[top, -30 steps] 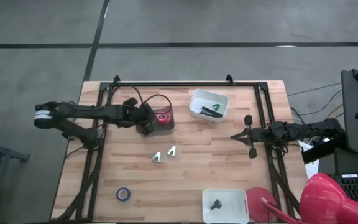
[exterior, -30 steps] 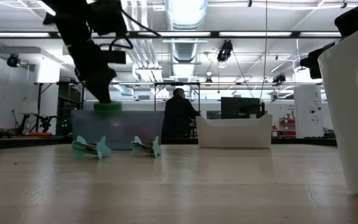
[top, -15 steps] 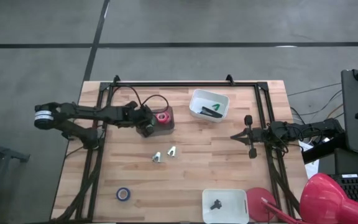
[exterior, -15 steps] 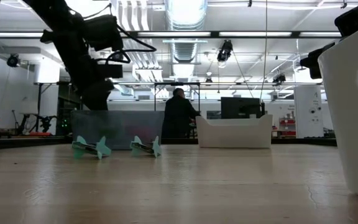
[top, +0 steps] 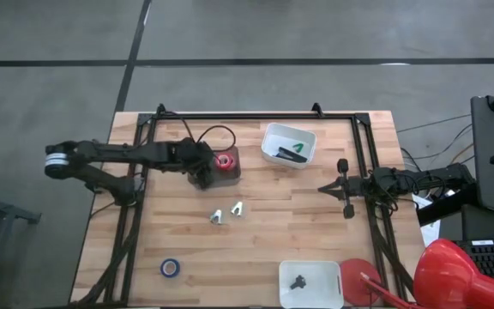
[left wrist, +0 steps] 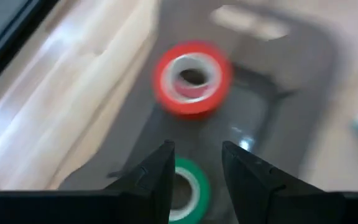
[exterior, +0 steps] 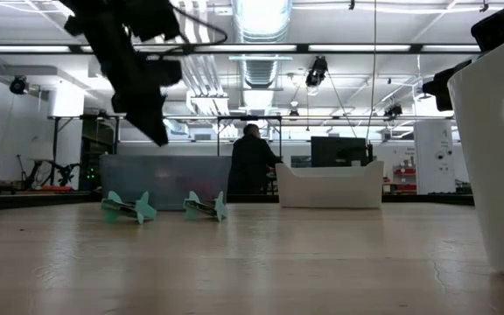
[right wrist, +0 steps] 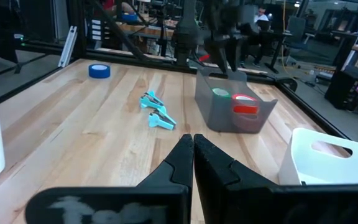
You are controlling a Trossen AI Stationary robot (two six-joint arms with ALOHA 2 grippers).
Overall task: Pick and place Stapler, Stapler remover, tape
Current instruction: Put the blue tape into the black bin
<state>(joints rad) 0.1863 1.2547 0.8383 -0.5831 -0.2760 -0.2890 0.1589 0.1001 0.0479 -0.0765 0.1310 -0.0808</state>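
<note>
Tape comes first: the blue roll (top: 170, 268) lies well apart from both our grippers, near the table's front. Our left gripper (left wrist: 196, 163) hangs over the grey bin (top: 227, 173), fingers parted and empty; the green roll (left wrist: 186, 186) sits just below them, the red roll (left wrist: 192, 78) beyond. Our right gripper (top: 324, 188) waits pinched shut on nothing, the white tray (top: 288, 145) ahead.
</note>
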